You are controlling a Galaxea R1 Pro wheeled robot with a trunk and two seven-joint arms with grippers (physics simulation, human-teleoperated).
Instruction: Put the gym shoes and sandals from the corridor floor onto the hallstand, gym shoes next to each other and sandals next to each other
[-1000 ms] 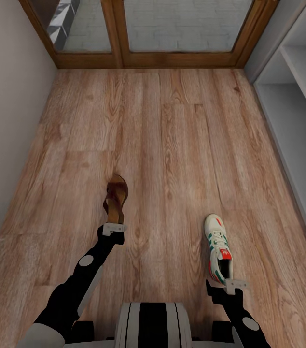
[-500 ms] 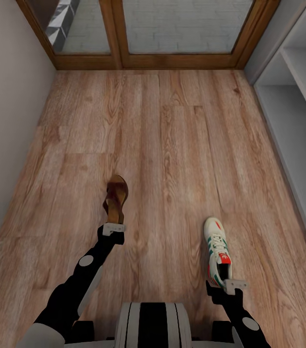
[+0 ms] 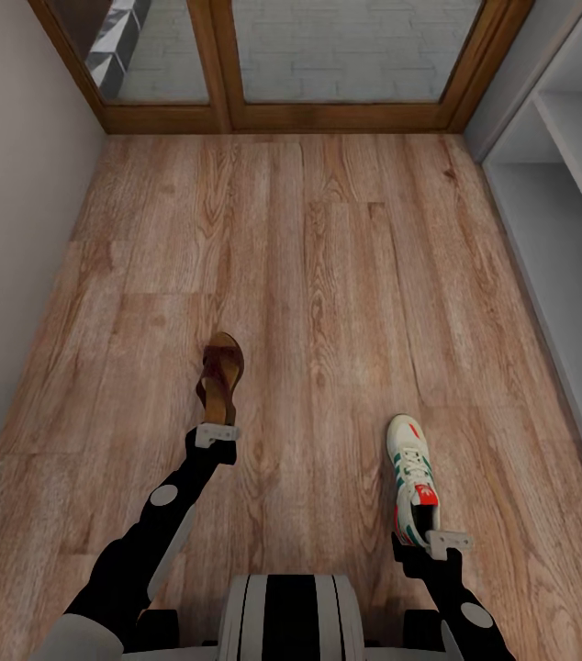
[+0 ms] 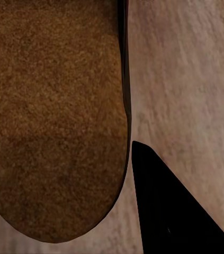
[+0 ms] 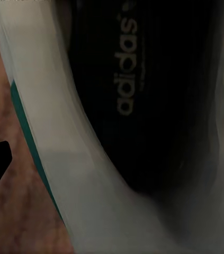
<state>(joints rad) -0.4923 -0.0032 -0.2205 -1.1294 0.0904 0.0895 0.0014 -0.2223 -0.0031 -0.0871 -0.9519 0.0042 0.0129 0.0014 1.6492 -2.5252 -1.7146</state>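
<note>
while left gripper grips sandal, right gripper grips gym shoe.

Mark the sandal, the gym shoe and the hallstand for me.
sandal (image 3: 222,372), head view, on its tan footbed.
gym shoe (image 3: 410,464), head view, on its laces.
hallstand (image 3: 571,248), head view, on its white bench top.

At the far end of the corridor stands a wood-framed glazed door, pale brickwork visible through its panes. A plain grey-white wall runs along the left side. A grey striped object shows behind the left pane.
</note>
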